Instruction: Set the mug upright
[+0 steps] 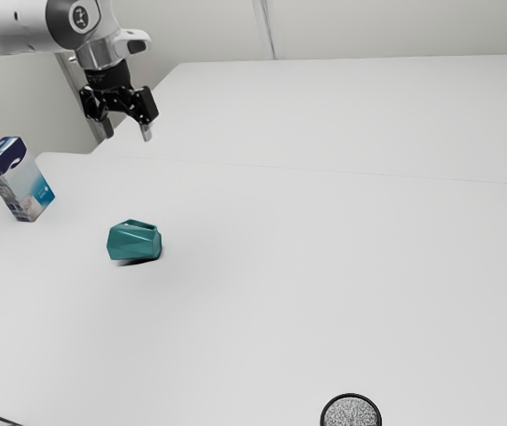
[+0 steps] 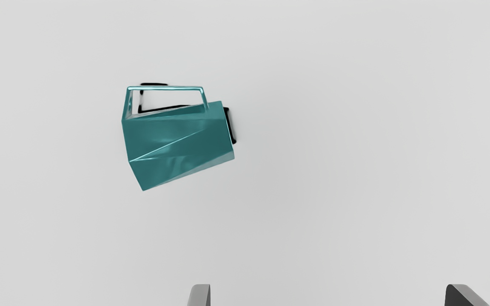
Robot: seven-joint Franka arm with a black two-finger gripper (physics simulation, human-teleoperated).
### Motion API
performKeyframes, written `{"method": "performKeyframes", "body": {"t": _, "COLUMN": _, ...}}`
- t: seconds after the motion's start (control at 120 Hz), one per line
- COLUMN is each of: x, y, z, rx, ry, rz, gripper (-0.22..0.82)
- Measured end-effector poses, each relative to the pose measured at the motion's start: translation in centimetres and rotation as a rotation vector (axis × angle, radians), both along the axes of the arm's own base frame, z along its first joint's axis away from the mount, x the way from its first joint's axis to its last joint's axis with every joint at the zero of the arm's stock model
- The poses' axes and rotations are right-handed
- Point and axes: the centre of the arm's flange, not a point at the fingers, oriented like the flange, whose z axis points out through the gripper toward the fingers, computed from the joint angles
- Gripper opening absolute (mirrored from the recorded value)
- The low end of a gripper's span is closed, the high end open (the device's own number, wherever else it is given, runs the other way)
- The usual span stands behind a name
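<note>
A teal mug (image 2: 177, 136) lies on its side on the white tabletop (image 1: 262, 293), nearer the exterior view's left, a carton (image 1: 24, 182) standing near it, apparently tilted. Raised above the surface, the end effector (image 1: 127, 133) holds its fingertips wide apart.

Work area: white table (image 1: 324, 293), pale wall (image 1: 395, 27).
Table surface: smooth, plain. Behind it: broad white panel (image 1: 342, 115), upper edge nearly straight. Wall: light grey, narrow vertical strip (image 1: 268, 31) above panel. Lighting: soft, even.
</note>
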Motion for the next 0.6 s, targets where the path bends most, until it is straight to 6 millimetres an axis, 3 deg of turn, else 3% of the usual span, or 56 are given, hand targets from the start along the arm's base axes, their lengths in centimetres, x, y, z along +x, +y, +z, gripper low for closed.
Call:
{"method": "performKeyframes", "body": {"t": 0.142, "x": 0.0, "y": 0.0, "z": 0.2, "rx": 0.001, "ry": -0.005, "rz": 0.001, "gripper": 0.6}}
{"method": "performKeyframes", "body": {"t": 0.275, "x": -0.1, "y": 1.1, "z": -1.0, "rx": 0.004, "ry": 0.016, "rz": 0.018, "gripper": 0.6}}
{"method": "performKeyframes", "body": {"t": 0.358, "x": -0.3, "y": 1.7, "z": -3.4, "rx": 0.001, "ry": 0.053, "rz": 0.028, "gripper": 0.6}}
{"method": "performKeyframes", "body": {"t": 0.483, "x": -0.9, "y": 1.4, "z": -9.8, "rx": -0.01, "ry": 0.126, "rz": 0.023, "gripper": 0.6}}
{"method": "performKeyframes", "body": {"t": 0.6, "x": -1.4, "y": 2.5, "z": -13.8, "rx": -0.039, "ry": 0.14, "rz": 0.048, "gripper": 0.6}}
